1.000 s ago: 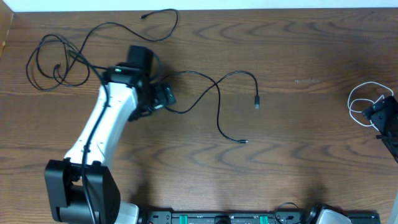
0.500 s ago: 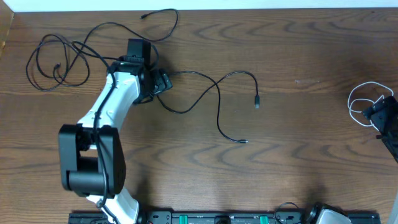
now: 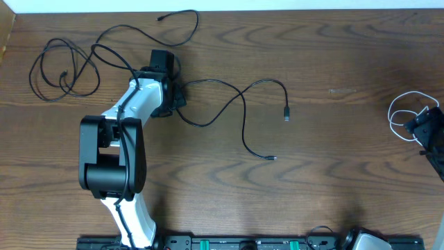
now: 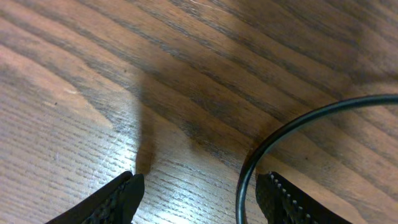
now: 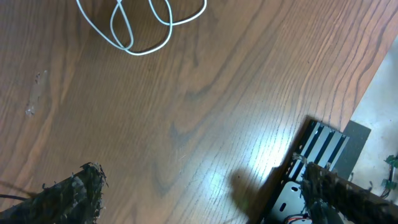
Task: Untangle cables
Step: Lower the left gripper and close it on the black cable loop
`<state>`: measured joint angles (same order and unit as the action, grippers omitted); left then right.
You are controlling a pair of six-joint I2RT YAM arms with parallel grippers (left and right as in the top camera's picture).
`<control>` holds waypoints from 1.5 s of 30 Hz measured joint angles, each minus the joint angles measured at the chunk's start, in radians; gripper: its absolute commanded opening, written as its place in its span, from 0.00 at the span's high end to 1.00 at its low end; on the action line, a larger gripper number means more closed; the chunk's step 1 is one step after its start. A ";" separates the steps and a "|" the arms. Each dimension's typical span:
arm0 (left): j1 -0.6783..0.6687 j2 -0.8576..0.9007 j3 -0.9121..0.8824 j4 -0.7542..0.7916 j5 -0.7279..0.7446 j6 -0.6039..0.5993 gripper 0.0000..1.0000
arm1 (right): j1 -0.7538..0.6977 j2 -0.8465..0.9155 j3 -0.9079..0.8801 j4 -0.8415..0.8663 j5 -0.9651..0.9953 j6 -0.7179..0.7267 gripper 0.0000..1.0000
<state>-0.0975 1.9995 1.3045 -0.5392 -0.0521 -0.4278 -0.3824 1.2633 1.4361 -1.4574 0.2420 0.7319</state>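
Left pincer is down low over the brown wood-grain table. Its fingers are spread, and a thin black cable curves right through the gap between them. The cable runs just beside one ribbed fingertip. I honestly can't tell if it's touching, but it isn't pinched.

From overhead, that cable heads off to the right from the white left arm in a couple of lazy bends. It ends in two small plugs, one further from the robot and one nearer. I can't tell whether that's one cord or two crossing.

Over by the far left corner there's a tangle of black loops. Another black strand runs from it to a plug near the table's far edge.

Right pincer is way over at the right edge, fingers wide apart and gripping nothing. The thin white cable lies on the wood in a few loose loops, near that pincer but apart from it, and well away from all the black stuff.
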 measured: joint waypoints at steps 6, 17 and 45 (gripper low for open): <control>-0.029 0.002 0.000 0.002 -0.004 0.071 0.36 | 0.000 0.000 0.000 0.000 0.000 0.000 0.01; -0.016 0.002 -0.001 0.017 -0.004 0.098 0.43 | 0.000 0.000 0.000 0.000 0.000 0.000 0.01; -0.005 0.009 -0.023 0.051 0.020 0.112 0.56 | 0.000 0.000 0.000 0.000 0.000 0.000 0.01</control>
<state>-0.1028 2.0083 1.2812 -0.4877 -0.0319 -0.3157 -0.3824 1.2633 1.4361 -1.4574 0.2420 0.7319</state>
